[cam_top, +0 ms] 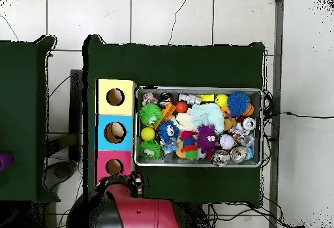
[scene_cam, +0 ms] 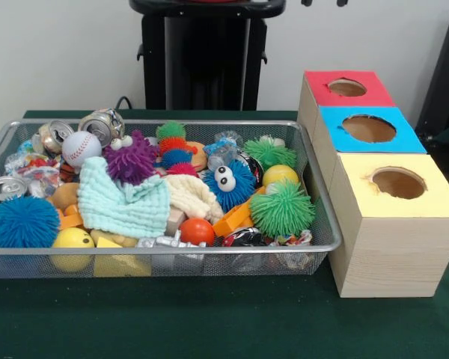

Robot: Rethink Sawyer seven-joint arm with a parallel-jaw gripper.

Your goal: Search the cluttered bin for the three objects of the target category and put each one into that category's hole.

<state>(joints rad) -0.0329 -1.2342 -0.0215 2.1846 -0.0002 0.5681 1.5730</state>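
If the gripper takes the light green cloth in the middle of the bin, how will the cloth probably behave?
The light green cloth is probably floppy: it lies crumpled and draped over the toys beneath. It looks thin and waffle-textured, so likely light and not slippery. Lifted by one corner it would probably hang down and might drag the cream cloth touching it.

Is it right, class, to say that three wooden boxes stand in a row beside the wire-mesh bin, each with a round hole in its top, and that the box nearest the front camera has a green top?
Not quite. The front view shows that the nearest box has a yellow top, not green. The rest holds: three boxes in a row beside the wire-mesh bin, each with a round hole, the blue-topped box in the middle and the red-topped box farthest.
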